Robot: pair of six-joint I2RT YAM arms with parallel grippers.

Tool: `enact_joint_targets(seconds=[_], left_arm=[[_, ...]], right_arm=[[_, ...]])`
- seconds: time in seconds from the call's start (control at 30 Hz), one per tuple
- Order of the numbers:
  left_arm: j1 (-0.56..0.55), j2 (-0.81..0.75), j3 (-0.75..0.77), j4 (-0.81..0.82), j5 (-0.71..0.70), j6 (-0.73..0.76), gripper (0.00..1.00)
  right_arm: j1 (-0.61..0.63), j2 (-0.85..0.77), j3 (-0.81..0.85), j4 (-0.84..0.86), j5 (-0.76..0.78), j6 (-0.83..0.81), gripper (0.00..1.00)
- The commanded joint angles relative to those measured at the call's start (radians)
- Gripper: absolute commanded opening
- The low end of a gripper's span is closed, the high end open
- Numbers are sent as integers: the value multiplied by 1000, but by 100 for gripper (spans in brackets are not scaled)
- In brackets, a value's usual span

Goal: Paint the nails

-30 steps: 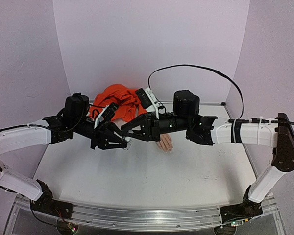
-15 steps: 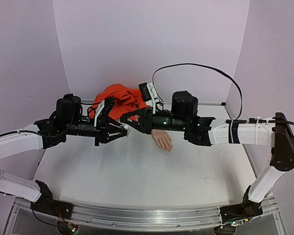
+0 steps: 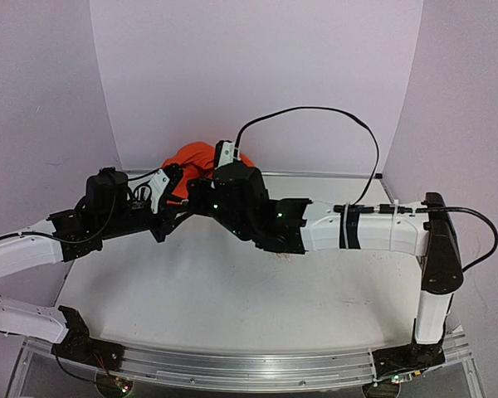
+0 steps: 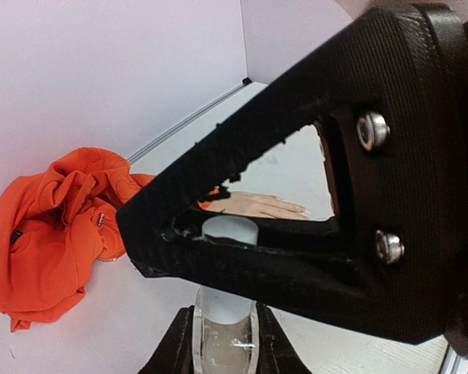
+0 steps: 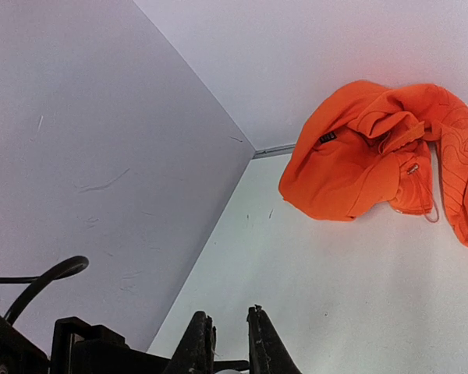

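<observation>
Left gripper (image 4: 226, 344): clamped on the body of the clear bottle (image 4: 225, 360)
Right gripper (image 5: 228, 336): clenched on the cap (image 4: 230, 231) at the bottle's top; in the left wrist view you see the cap through the opening in its black finger
Nails (image 4: 299, 209): at the fingertips of the mannequin hand (image 4: 257, 205), which lies on the table (image 4: 93, 335) beyond the bottle; they are too small to tell apart, and from above your right arm hides the hand
Orange sleeve (image 4: 54, 234): bunched at the back wall, behind the hand
Spill risk: if you pull or twist the cap off line, the bottle may tilt in the left jaws and tip polish onto the table or sleeve
Slip risk: the bottle looks smooth, so a hard pull may drag it out of the left grip instead of freeing the cap
Collision risk: the two grippers meet nose to nose, so a sideways move could knock them together and jolt the bottle
Blind spot: with the hand hidden from above, check the wrist views before you lower anything towards it
</observation>
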Motion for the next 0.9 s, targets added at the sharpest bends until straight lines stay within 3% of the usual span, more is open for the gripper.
enact_joint_targets(seconds=[0.0,0.07,0.23,0.33,0.43,0.53,0.7,0.87], left_arm=[[35,-18,21,104,-118,-4,0],[36,-18,21,104,-41,-10,0],[37,16,37,103,159,-7,0],[39,47,63,93,408,9,0],[39,74,83,91,664,6,0],[39,118,111,91,836,-30,0],[39,186,153,92,994,-75,0],[39,205,162,91,1034,-92,0]], right_arm=[[45,-75,-22,11,-109,-95,30],[13,-123,-69,14,-167,-158,56],[-109,-307,-286,59,-427,-288,84],[-198,-419,-438,148,-669,-356,95],[-269,-485,-531,206,-943,-385,96],[-276,-507,-558,234,-1116,-408,92],[-276,-468,-545,274,-1260,-397,76],[-261,-399,-497,298,-1313,-388,61]])
